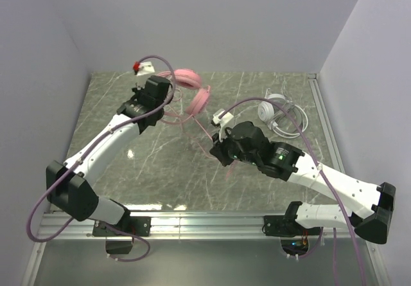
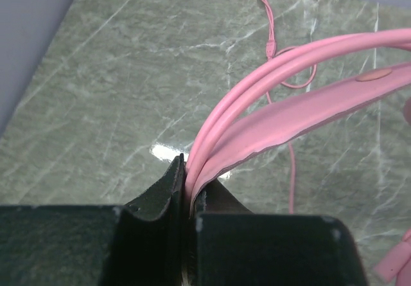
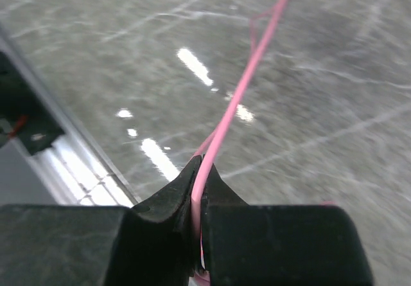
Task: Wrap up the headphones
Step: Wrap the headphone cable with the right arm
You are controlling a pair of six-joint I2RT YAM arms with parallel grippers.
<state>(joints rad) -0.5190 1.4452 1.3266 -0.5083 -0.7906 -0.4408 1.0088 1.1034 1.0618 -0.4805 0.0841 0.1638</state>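
My left gripper (image 2: 189,193) squeezed the band of the pink headphones (image 2: 308,111), and my right gripper (image 3: 200,193) pinched their pink cord (image 3: 245,83) tight.

1. Pink headset (image 1: 192,87): all pink, two round padded cups. It sits toward the far middle of the bench (image 1: 128,164). Its curved headband (image 2: 308,99) is pinched between the left fingers (image 2: 157,199).
- Pink cord (image 3: 239,93): long and thin, trailing from the headset over the bench. One stretch is nipped between the right fingers (image 3: 170,202).

2. White-grey headset (image 1: 271,108): round cups, lying on the bench at far right, apart from the pink one. Its thin cord (image 1: 297,124) is looped beside it.
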